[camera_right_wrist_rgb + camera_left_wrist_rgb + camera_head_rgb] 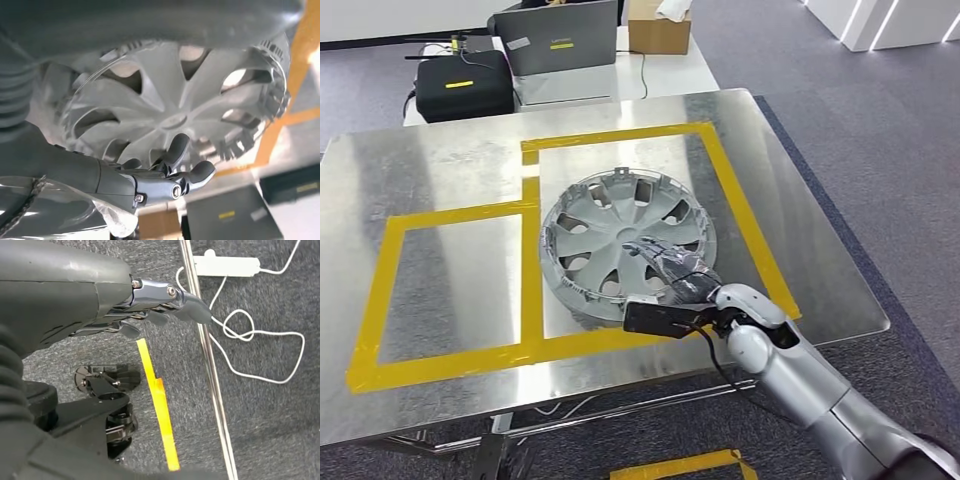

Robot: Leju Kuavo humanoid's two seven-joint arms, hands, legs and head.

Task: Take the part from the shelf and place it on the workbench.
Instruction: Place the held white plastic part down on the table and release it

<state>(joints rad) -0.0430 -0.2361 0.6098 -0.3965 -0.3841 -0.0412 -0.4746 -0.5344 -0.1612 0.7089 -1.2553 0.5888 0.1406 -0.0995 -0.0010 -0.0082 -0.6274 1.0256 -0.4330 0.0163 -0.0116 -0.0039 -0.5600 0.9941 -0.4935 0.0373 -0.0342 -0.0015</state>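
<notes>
Grey hubcap flat on workbench, inside yellow tape square. Right hand above near rim, fingers spread, gripping nothing. Left hand hanging, loosely extended. Likely light, rigid plastic, brittle clips; best gripped at rim or spoke opening.

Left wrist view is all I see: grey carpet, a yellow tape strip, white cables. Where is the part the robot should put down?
Observer: The grey plastic spoked wheel cover lies flat on the shiny metal workbench, inside the right-hand yellow tape rectangle.
Operator: Is a hand holding it?
Observer: The right hand is over its near rim with fingers apart, gripping nothing; I cannot tell whether it touches.
Operator: Anything behind the bench?
Observer: A grey laptop and a black case sit on a white table.
</notes>
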